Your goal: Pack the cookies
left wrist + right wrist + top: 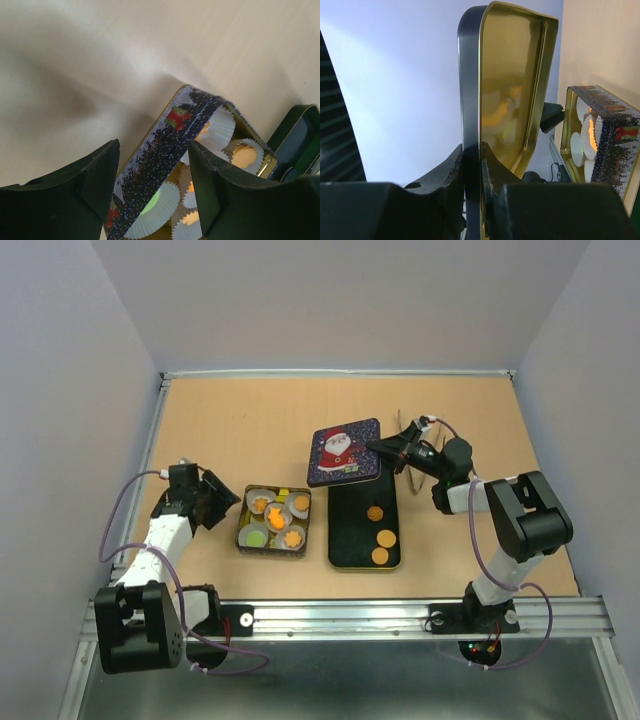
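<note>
The tin (150, 172) wall and the lid (512, 75) are crowding both grippers
Your left gripper (155, 145) is just outside the tin's side wall, with bare table (75, 60) lying open beyond its fingertips. The lid your right gripper (472, 150) is pinching is blocking the middle of its view.

Finds matte tan tabletop (250, 420) beneath left claw (215, 498) and right claw (385, 448). Notes plain pale grey enclosure: back wall (340, 300) beyond both claws, left side wall (60, 440) outboard of left claw, right side wall (590, 390) outboard of right claw. Notes aluminium rail (350, 618) behind both claws at the near edge. Sees even, diffuse light; soft shadows only.
</note>
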Available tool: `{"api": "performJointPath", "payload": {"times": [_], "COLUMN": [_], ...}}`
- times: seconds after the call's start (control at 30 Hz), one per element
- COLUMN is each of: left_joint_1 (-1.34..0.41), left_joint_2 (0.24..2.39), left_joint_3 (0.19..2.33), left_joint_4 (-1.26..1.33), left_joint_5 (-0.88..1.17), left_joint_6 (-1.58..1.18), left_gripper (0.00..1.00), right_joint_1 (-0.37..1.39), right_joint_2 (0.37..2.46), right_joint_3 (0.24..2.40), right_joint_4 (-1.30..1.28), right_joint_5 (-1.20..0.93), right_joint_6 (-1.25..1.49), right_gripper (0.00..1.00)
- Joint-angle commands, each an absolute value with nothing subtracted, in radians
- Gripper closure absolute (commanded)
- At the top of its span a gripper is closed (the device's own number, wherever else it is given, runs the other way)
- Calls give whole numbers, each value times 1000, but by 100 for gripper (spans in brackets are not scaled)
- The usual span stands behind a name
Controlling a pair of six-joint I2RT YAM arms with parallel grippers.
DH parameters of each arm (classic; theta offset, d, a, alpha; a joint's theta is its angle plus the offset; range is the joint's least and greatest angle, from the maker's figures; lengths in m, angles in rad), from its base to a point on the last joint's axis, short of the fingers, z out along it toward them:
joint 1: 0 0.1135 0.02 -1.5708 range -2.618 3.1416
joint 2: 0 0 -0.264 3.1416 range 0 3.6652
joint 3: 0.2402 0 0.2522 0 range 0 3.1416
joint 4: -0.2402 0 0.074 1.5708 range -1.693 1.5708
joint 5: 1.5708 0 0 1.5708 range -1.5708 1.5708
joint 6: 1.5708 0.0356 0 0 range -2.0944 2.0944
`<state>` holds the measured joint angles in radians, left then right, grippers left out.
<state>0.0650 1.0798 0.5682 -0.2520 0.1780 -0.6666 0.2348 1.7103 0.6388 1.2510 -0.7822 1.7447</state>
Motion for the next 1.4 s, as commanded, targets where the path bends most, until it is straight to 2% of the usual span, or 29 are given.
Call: {"api": "performJointPath", "payload": {"times": [0.0, 0.27, 0.4, 0.63, 0.9, 1.23, 1.37], "left_joint_1": [43, 29, 3, -127, -296, -347, -342], "left_joint_2": [1065, 991, 979, 970, 942, 1097, 1039], "left_joint_3": [517, 361, 359, 345, 298, 443, 506], "left_joint_4": [-189, -55, -49, -9, 112, 173, 79], "left_joint_5": [216, 299, 278, 246, 193, 117, 52], "left_joint_6": [-741, -879, -903, -1051, -1290, -1214, -1141], "left_gripper": [32, 32, 32, 32, 32, 32, 32], "right_joint_1": [229, 229, 229, 229, 229, 230, 261], "right_joint_2": [1694, 1692, 1692, 1672, 1528, 1473, 1447], "right_joint_3": [650, 641, 641, 623, 514, 488, 425], "right_joint_4": [1713, 1715, 1715, 1712, 1617, 1513, 1514], "right_joint_5": [-785, -787, -787, -785, -755, -778, -763], "right_joint_6": [1758, 1752, 1752, 1737, 1620, 1574, 1569], "right_gripper": [100, 100, 100, 99, 99, 100, 100]}}
